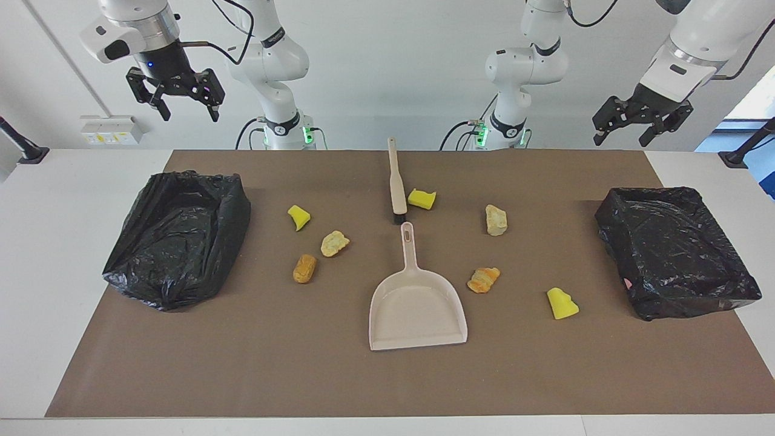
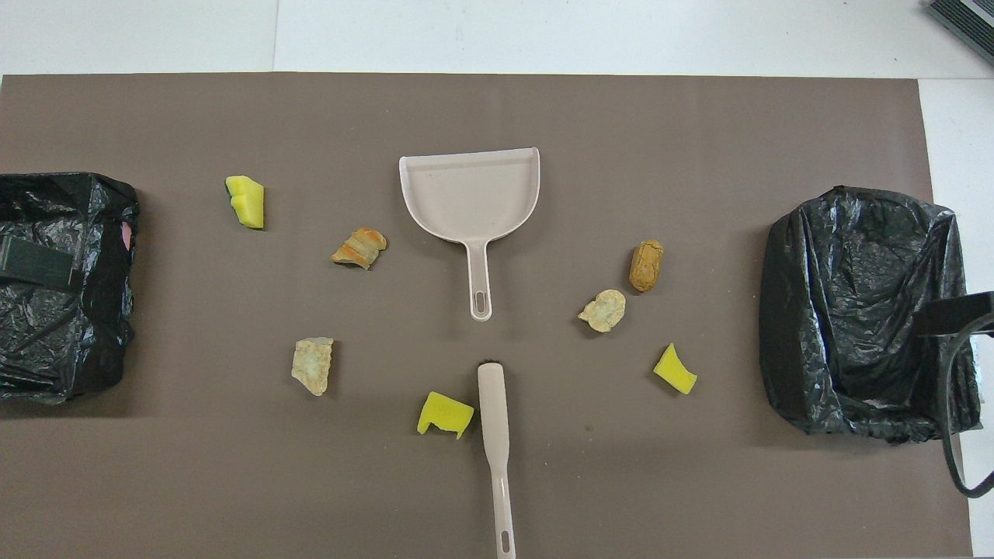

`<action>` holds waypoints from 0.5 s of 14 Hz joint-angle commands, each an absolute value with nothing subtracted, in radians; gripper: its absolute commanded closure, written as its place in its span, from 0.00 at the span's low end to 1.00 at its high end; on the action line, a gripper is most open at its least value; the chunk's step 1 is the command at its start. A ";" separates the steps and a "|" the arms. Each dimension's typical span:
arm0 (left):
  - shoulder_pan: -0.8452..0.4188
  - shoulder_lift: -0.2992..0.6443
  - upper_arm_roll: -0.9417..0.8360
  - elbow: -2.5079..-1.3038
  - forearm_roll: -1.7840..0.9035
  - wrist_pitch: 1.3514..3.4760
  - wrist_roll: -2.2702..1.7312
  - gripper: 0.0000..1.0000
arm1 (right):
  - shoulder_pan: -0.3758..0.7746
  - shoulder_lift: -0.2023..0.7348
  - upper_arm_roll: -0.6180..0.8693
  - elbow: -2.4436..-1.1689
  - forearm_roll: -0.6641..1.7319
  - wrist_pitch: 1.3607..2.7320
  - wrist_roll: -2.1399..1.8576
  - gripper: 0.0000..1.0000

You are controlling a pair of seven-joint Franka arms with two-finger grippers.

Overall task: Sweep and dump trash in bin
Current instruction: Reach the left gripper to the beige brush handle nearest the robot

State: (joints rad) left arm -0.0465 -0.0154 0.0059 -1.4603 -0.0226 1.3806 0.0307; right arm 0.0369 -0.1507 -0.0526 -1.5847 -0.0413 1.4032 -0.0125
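Both arms wait, raised at the robots' end of the table. The right tool [image 1: 180, 97] hangs over the end where a bin lined with a black bag [image 1: 175, 239] sits, its fingers spread apart and gripping nothing; the left tool [image 1: 636, 124] hangs over the other end above a second black-lined bin [image 1: 675, 251], likewise spread and empty. Between the bins, on the brown mat [image 1: 387, 375], a beige brush [image 1: 396, 181] lies with its bristles pointing away from the robots, and just past them, close to the bristles, is the handle of a beige dustpan [image 1: 418, 309] — its mouth faces away from the robots. The trash is scattered around these two: a yellow sponge chunk [image 1: 422, 198] right beside the brush, another [image 1: 298, 217] toward the right arm's end with a pale lump [image 1: 334, 243] and a brown lump [image 1: 304, 268] near it. Toward the left arm's end lie a pale lump [image 1: 496, 220], an orange-striped lump [image 1: 484, 279] beside the dustpan, and a green-backed sponge chunk [image 1: 562, 303].
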 commanded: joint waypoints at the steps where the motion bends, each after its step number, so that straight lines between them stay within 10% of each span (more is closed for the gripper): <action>1: -0.058 -0.046 0.012 -1.497 -0.006 1.387 0.032 0.00 | 0.023 -0.163 -0.054 -1.594 -0.034 1.417 -0.040 0.00; 7: -0.074 -0.048 -0.015 -1.497 -0.018 1.391 0.021 0.00 | 0.025 -0.164 -0.054 -1.597 -0.029 1.448 -0.046 0.00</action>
State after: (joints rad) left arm -0.0488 -0.0171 -0.0134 -1.4616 -0.0230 1.3813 0.0305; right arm 0.0365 -0.1507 -0.0576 -1.5847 -0.0409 1.4289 -0.0144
